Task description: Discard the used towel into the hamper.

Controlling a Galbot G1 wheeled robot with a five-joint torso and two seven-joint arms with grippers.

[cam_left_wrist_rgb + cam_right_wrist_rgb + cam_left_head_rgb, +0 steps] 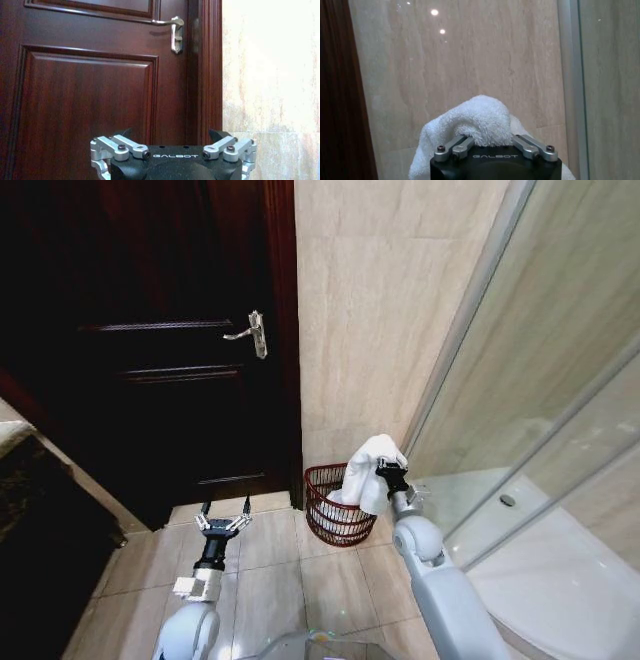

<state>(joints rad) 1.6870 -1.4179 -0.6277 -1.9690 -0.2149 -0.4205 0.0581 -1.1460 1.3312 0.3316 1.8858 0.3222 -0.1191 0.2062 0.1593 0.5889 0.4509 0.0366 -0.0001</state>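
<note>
Right pincer (385, 467) grips towel (368, 470) above hamper (335, 518) rim — wall close behind.

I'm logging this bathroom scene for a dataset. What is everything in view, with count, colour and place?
Towel: one, white, held over the hamper's right rim.
Hamper: one, dark red woven, on the floor by the wall.
Door: one, dark brown, left of the wall.
Door handle: one, silver, at the door's right edge.
Shower glass: clear, on the right.
Floor tiles: beige.
Right claw: shut on the towel.
Left claw: open, low before the door.
</note>
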